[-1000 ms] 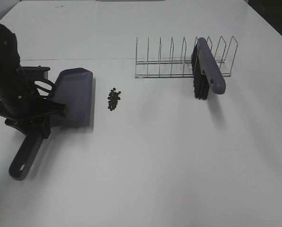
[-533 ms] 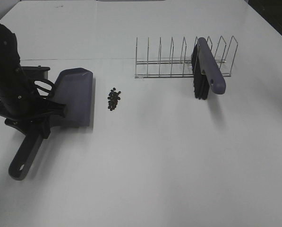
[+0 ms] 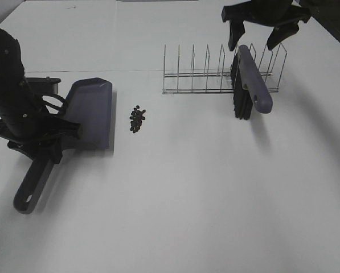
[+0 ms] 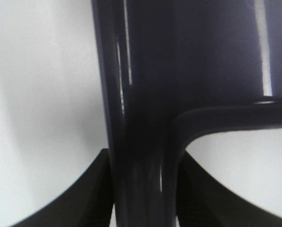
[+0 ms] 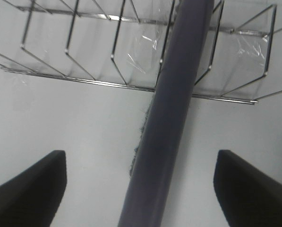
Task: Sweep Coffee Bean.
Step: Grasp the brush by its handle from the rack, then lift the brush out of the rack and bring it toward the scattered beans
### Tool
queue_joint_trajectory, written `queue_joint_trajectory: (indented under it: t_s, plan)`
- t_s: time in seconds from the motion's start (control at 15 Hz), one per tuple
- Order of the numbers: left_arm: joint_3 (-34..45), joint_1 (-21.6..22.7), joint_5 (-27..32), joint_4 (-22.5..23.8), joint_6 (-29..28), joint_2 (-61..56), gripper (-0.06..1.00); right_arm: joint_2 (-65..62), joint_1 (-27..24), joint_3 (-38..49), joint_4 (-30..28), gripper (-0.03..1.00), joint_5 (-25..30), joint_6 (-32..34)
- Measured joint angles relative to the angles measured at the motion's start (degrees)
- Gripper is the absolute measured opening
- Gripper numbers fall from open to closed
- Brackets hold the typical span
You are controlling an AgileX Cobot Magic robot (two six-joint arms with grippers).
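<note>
A small heap of dark coffee beans [image 3: 137,119] lies on the white table. The grey-purple dustpan [image 3: 91,114] lies just left of them, its open edge facing the beans. My left gripper [image 3: 44,149] is shut on the dustpan's handle [image 4: 141,118], with a finger [image 4: 79,198] on each side. The brush [image 3: 253,79] with a grey-purple handle [image 5: 174,118] and black bristles rests in the wire rack [image 3: 215,77]. My right gripper [image 3: 254,37] is open and hangs above the brush handle, fingers [image 5: 27,189] astride it and apart from it.
The wire rack [image 5: 84,66] stands at the back right, with several empty slots left of the brush. The free end of the dustpan's handle [image 3: 26,199] points toward the front left. A dark zone lies beyond the table's far right corner [image 3: 335,23].
My right arm has come into view at the top right and now hangs over the brush in the rack. The dustpan has shifted very slightly in my left gripper.
</note>
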Motion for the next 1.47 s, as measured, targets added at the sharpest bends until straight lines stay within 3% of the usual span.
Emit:
queue_joint_trajectory:
  t_s: [0.53,0.67,0.73,1.07,1.47]
  plan:
    - [0.0,0.0,-0.97,0.0,0.0,0.0,0.35,9.17,0.0,-0.06,-2.64,0.63,0.11,1.03]
    - [0.0,0.0,-1.03,0.0,0.0,0.0,0.35,9.45,0.0,-0.06,-4.93,0.45,0.11,2.92]
    - [0.0,0.0,-1.03,0.0,0.0,0.0,0.35,9.45,0.0,-0.06,-6.42,0.31,0.11,3.32]
    - [0.0,0.0,-1.09,0.0,0.0,0.0,0.35,8.25,0.17,-0.06,-7.79,0.3,0.23,3.84]
    - [0.0,0.0,-1.66,0.0,0.0,0.0,0.35,-5.04,0.17,-0.06,-8.14,0.3,0.63,3.9]
